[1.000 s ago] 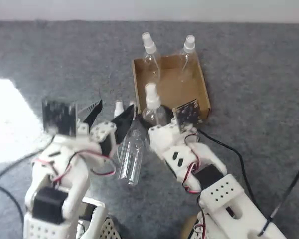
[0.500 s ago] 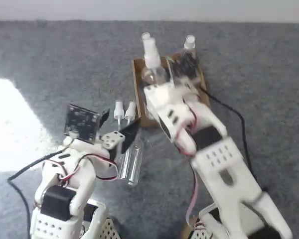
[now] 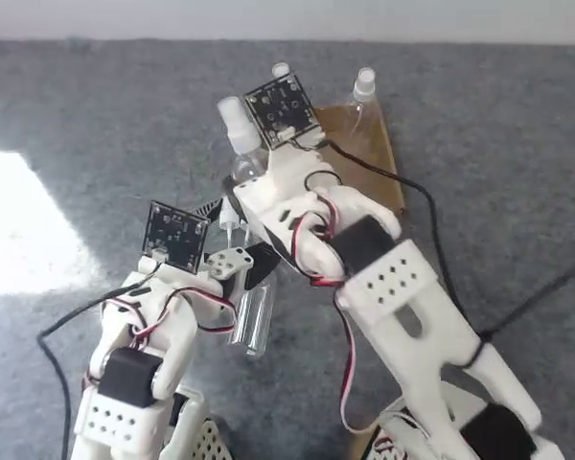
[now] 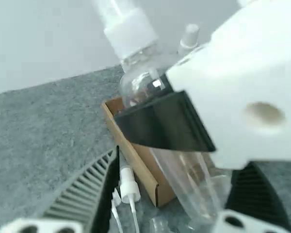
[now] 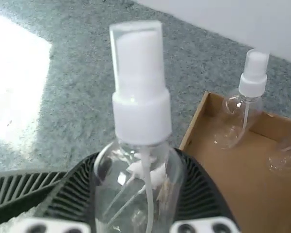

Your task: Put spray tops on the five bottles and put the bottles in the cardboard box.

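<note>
As needed for setting it down standing, clamps the clear plastic bottle with white spray top [image 5: 139,121] upright in the closed-in right gripper [image 5: 140,182], just outside the left wall of the brown cardboard box [image 3: 391,171], where two capped bottles [image 3: 364,84] stand along the far edge. Holds the left gripper [image 3: 241,261] spread wide and empty over the uncapped clear bottle [image 3: 252,321] lying mid-carpet beside two loose white spray tops [image 4: 128,187], probably for the next capping.

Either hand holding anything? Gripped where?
Right hand holds a capped bottle by its body, just below the shoulder. Left hand is open and holds nothing.
</note>
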Controlling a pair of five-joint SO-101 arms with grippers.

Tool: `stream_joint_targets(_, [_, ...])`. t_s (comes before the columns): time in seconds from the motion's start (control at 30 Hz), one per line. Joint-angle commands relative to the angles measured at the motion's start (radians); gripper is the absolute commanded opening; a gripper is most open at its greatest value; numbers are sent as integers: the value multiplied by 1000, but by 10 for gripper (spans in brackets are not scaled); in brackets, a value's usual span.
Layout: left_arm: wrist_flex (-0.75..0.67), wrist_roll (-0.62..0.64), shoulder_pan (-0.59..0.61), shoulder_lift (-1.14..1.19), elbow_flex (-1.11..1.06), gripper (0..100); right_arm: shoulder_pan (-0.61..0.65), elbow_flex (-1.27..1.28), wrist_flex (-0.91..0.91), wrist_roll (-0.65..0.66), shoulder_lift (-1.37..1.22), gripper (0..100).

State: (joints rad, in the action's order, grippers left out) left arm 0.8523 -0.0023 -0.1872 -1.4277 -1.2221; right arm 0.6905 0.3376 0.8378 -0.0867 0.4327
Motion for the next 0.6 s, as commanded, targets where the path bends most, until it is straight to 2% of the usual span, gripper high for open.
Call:
stream_joint_targets(0.0, [-31,-14,6,12,4,338,-12,-68,96,14,147,6])
stream_joint_targets(0.33, [-49,-20,12,14,-18,337,-24,12,105,15,209,6])
stream_joint_targets(0.57, [-72,-40,35,14,-27,337,-127,18,56,17,196,6])
